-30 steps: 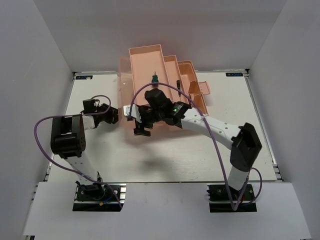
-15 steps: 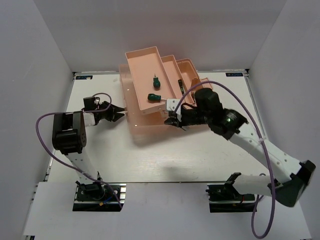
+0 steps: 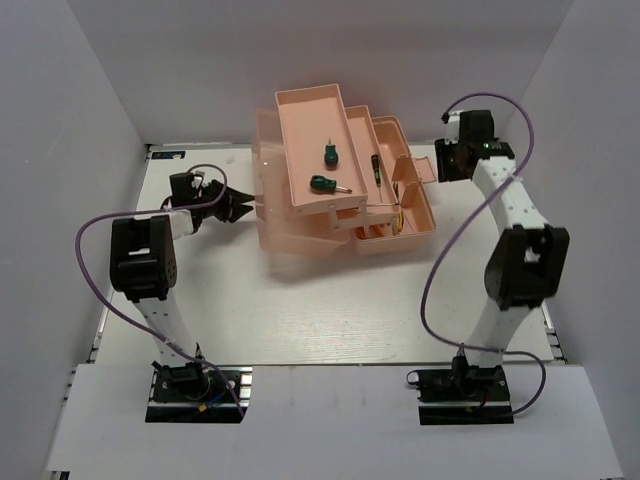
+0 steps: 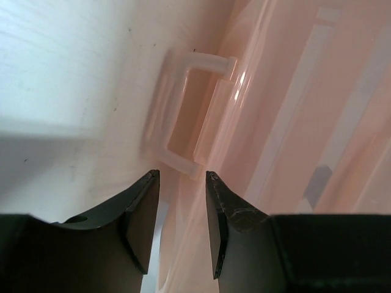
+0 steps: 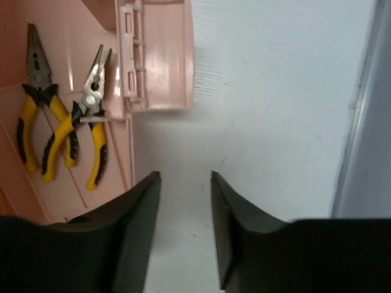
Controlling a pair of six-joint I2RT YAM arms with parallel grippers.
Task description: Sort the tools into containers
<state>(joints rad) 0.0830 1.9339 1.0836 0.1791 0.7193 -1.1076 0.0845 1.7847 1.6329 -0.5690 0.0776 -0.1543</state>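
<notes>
Sorting is looking nearly done; the translucent salmon-pink plastic toolbox (image 3: 292, 240) is sitting far-centre on the bench (image 3: 300, 310), carrying two green-handled stubby screwdrivers (image 3: 327, 155), a thin black-green screwdriver (image 3: 376, 165) and two yellow-and-black-handled pliers (image 5: 46, 131) in separate trays; your left tool (image 4: 182, 175) and right tool (image 5: 185, 177) are hovering half-parted, gripping nothing.

Pliers (image 3: 399, 214) mostly out of sight inside the toolbox (image 3: 268, 215) overhead; toolbox edge-cropped in both wrist views.
</notes>
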